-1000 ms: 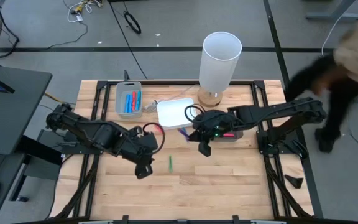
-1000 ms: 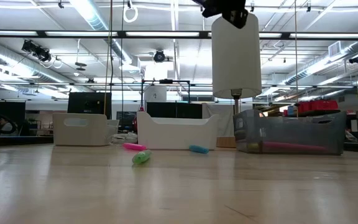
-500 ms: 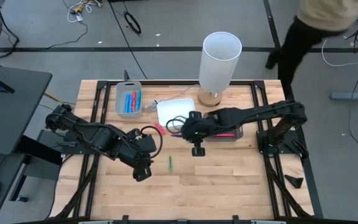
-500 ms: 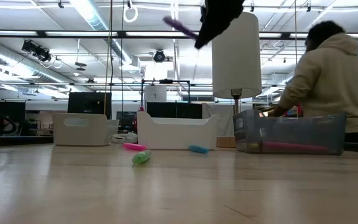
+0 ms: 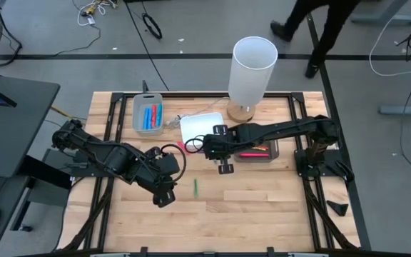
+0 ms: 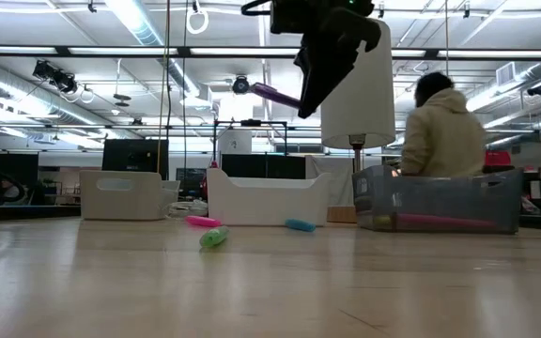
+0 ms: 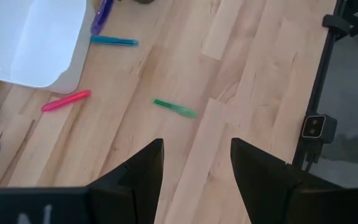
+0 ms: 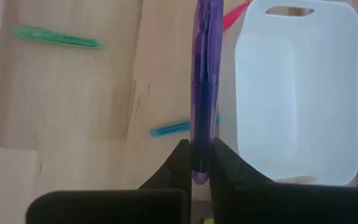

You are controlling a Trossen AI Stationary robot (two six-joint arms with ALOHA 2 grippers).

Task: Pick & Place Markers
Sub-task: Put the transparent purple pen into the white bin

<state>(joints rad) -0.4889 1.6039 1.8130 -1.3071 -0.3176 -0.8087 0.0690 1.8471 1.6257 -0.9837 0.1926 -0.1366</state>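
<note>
Wood table (image 5: 262, 207) lies bare along its near half, with free boards in front of both arms. At the left, the left gripper (image 5: 164, 198) hangs over open wood with its fingers (image 7: 143, 163) apart and nothing between them. Behind it at the far left edge, the grey tray (image 5: 148, 114) holds blue and red markers. Just right of the left gripper, a green marker (image 5: 195, 187) lies alone on the boards; a pink marker (image 5: 183, 147) lies near the white tray's near left corner and a blue marker (image 7: 114, 42) just in front of that tray. The white tray (image 5: 200, 128) looks bare inside in the right wrist view. Over its near edge the right gripper (image 5: 225, 168) is clamped on a purple marker (image 8: 205, 81), held well above the table in the low view. Further right, the dark tray (image 5: 272, 151) has pink markers inside, seen through its wall in the low view and from above in the high view. A lamp (image 5: 252, 68) stands behind. A person (image 6: 442, 131) is beyond the table.
</note>
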